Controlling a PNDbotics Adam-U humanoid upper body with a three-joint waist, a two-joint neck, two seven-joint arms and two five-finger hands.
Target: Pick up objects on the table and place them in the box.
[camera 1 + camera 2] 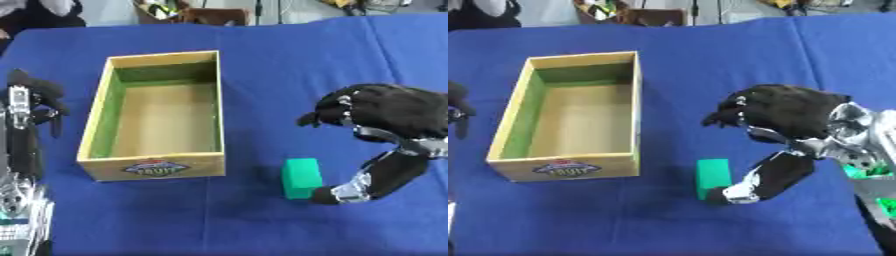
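A blue-covered surface (pixel 280 55) carries an open yellow box (pixel 156 165) with green inner walls, standing left of centre, a printed label on its near side and nothing visible inside. To its right, the robot's right hand (pixel 385 120) arches over the cloth, fingers spread and curved downward, thumb tip held above and in front of a small green block (pixel 301 176) without closing on it. The block stands on the surface just beside the box's near right corner. At the left edge, the left hand (pixel 31 97) rests upright, fingers relaxed.
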